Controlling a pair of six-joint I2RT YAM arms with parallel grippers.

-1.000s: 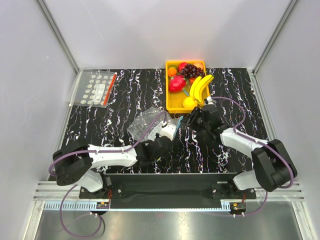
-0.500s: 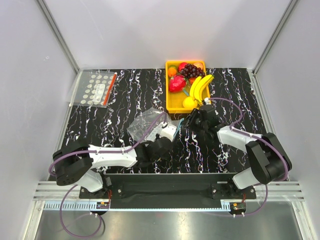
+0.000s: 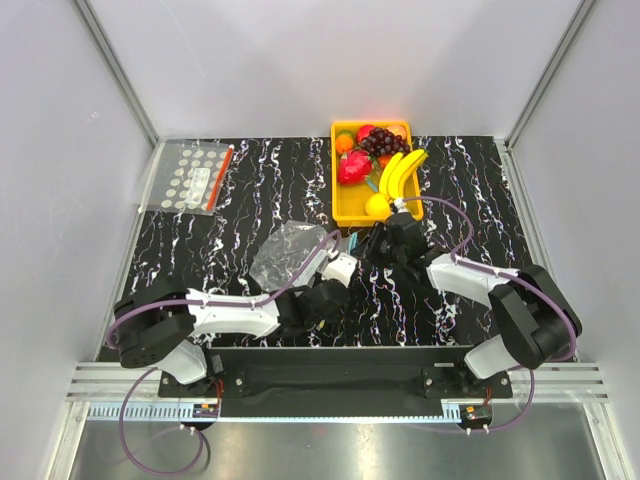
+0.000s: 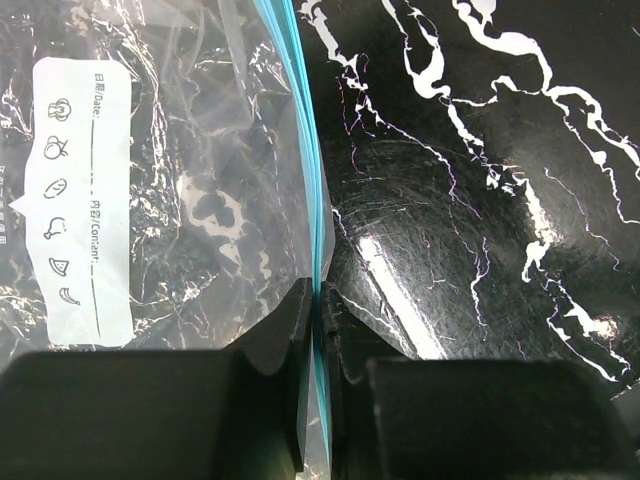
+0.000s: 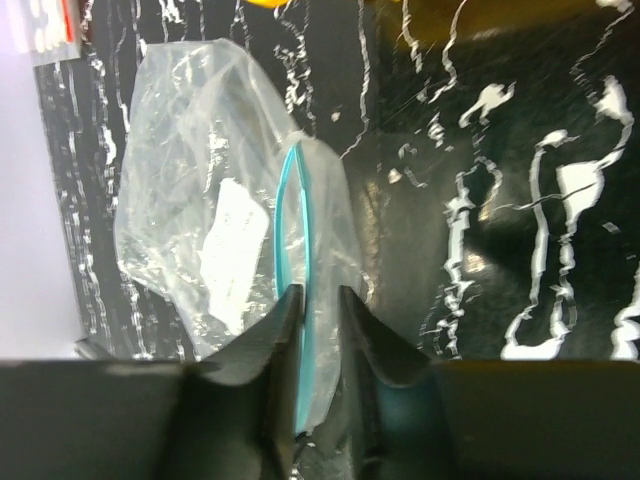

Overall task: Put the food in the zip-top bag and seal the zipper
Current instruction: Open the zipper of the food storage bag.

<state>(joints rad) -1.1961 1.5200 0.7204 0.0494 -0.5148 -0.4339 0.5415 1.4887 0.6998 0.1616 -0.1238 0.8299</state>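
Note:
The clear zip-top bag [image 3: 288,250] lies crumpled at mid-table, empty. In the left wrist view the bag [image 4: 180,200] has a white label, and its teal zipper [image 4: 305,150] runs straight into my jaws. My left gripper [image 3: 342,266] [image 4: 318,300] is shut on that strip. My right gripper [image 3: 366,248] [image 5: 320,300] straddles the teal zipper [image 5: 285,220] at the bag's mouth edge, with its jaws narrowly apart. The bananas [image 3: 400,172], lemon [image 3: 377,205], grapes [image 3: 380,141] and round orange-red fruit [image 3: 345,143] lie in the yellow tray [image 3: 342,212].
A red strawberry-like toy [image 3: 352,167] also lies in the tray at the back. A clear white-dotted bag with a red strip [image 3: 190,178] lies at the back left. Grey walls enclose the black marbled table [image 3: 240,200].
My right gripper has moved left from beside the tray onto the bag's mouth edge. The left gripper and the bag have shifted slightly, and the bag now bulges more to the left.

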